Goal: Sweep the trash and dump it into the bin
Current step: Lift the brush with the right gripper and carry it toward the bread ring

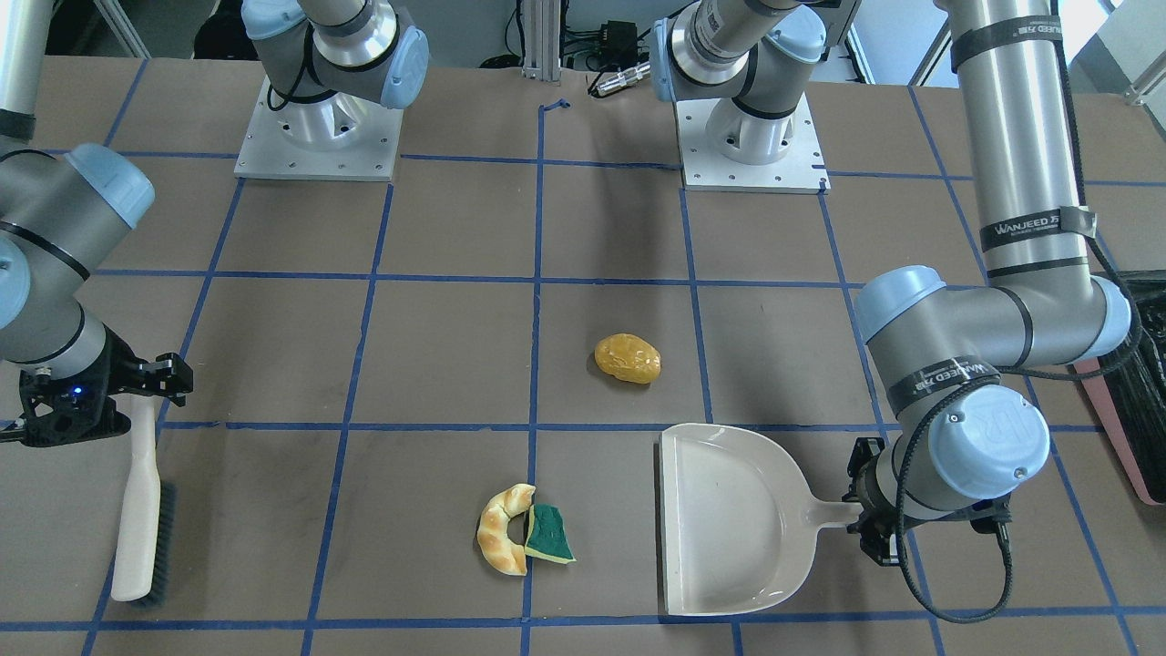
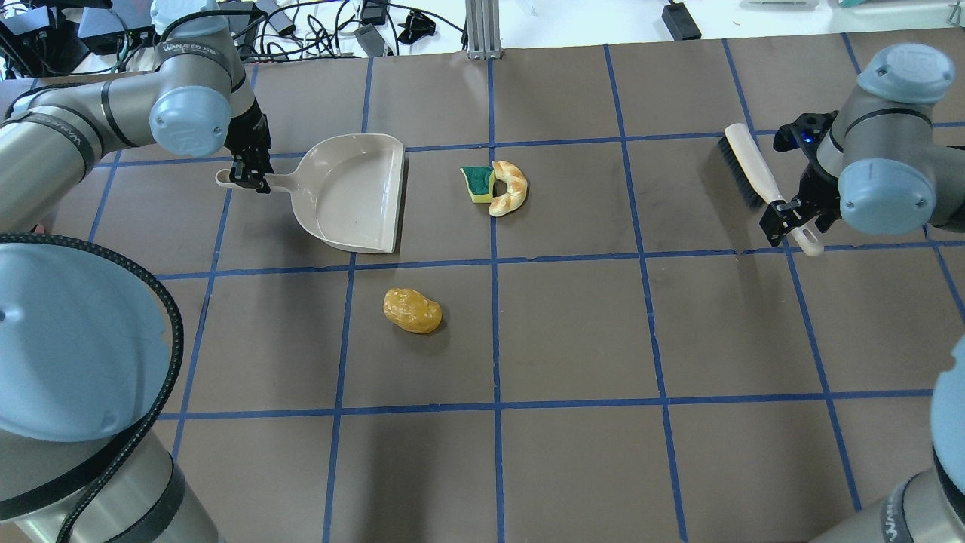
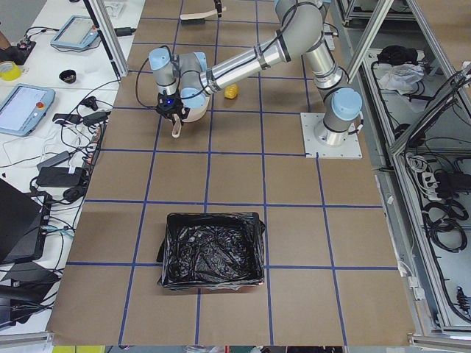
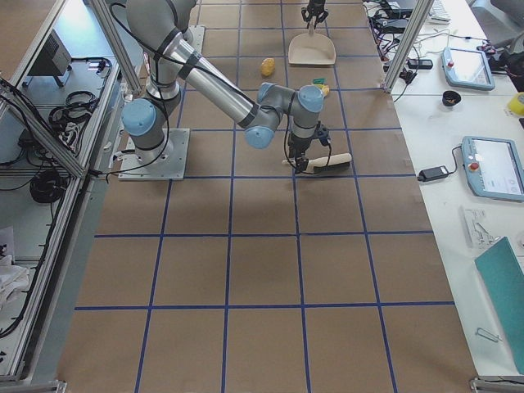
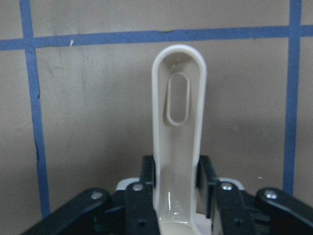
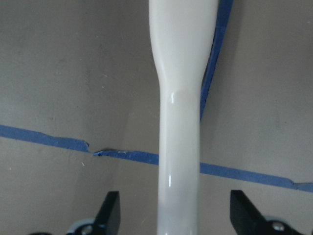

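The yellow-orange potato lump (image 1: 628, 357) lies mid-table and also shows in the overhead view (image 2: 412, 310). The tan croissant piece (image 1: 499, 531) and the green-and-yellow sponge wedge (image 1: 549, 534) lie touching each other near the beige dustpan (image 1: 724, 519). The dustpan is flat on the table and holds nothing. My left gripper (image 5: 178, 169) is shut on the dustpan's handle (image 2: 249, 181). My right gripper (image 6: 173, 215) is open, its jaws wide on either side of the handle of the white brush (image 2: 754, 173), which lies on the table. The black-lined bin (image 3: 210, 254) stands far off toward my left end.
Blue tape lines grid the brown table. The two arm bases (image 1: 317, 137) stand at the robot's edge. The bin's pink side (image 1: 1125, 437) shows at the front view's right edge, beyond my left arm's elbow (image 1: 988, 328). Cables and tablets lie off the table.
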Controlling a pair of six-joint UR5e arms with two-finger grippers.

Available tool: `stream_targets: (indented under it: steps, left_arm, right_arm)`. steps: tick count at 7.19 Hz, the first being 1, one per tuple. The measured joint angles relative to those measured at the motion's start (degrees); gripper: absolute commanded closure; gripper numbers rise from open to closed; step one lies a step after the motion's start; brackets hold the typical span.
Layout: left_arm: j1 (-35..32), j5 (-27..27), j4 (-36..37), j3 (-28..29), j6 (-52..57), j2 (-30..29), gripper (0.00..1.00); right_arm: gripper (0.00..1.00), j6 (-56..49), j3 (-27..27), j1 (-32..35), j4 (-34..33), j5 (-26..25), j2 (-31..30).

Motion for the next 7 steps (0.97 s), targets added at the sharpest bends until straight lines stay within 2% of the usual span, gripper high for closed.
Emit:
stream_targets:
  steps: [4, 6, 7]
  left_arm:
    - [0.48, -1.51, 1.18, -0.58, 0.19, 1.22, 1.00]
    - [0.30, -0.10, 0.49, -0.36, 0.07, 2.13, 1.00]
    - [-0.13, 2.26, -0.61, -0.06, -0.20, 2.42, 1.00]
  right_arm:
    - [0.43, -0.11, 0.00, 0.00, 0.15, 0.06, -0.05]
    - [0.56, -0.12, -0.06, 0.00, 0.21, 0.07, -0.11]
    - [0.68, -0.12, -0.06, 0.00, 0.18, 0.07, -0.12]
